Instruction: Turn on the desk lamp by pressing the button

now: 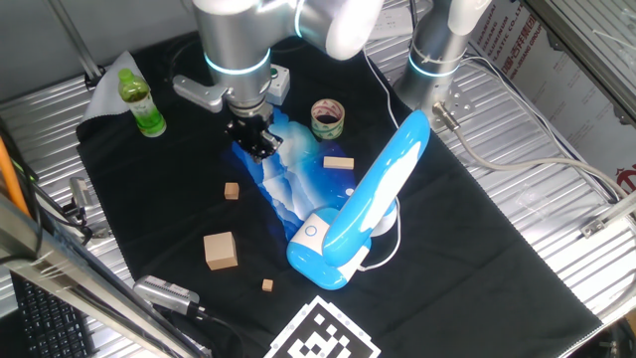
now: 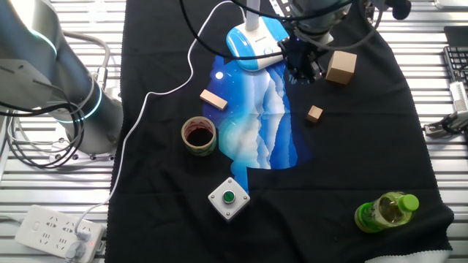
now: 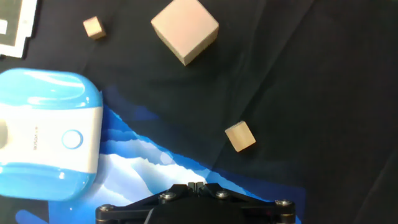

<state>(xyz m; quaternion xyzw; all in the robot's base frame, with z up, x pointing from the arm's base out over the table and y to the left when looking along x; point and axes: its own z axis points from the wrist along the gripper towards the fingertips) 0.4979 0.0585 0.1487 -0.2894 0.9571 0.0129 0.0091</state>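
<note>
The desk lamp (image 1: 373,194) is sky-blue and white. It stands folded open on the black cloth, its rounded base nearest the camera. The button (image 1: 311,232) is a small ringed white disc on the base. In the hand view the base (image 3: 50,134) lies at the left and the button (image 3: 72,139) faces up. My gripper (image 1: 260,147) hovers over the far end of the blue-white patterned sheet (image 1: 298,184), apart from the lamp. In the hand view its fingertips (image 3: 196,185) touch each other, shut and empty, to the right of the button. The other fixed view shows the gripper (image 2: 303,73) beside the lamp base (image 2: 252,40).
A large wooden cube (image 3: 185,30) and two small blocks (image 3: 239,136) (image 3: 93,27) lie near the gripper. A tape roll (image 2: 199,136), a flat wooden block (image 2: 213,100), a green push button on a grey box (image 2: 228,198) and a green bottle (image 2: 384,212) are on the cloth. A white cable (image 2: 157,95) runs from the lamp.
</note>
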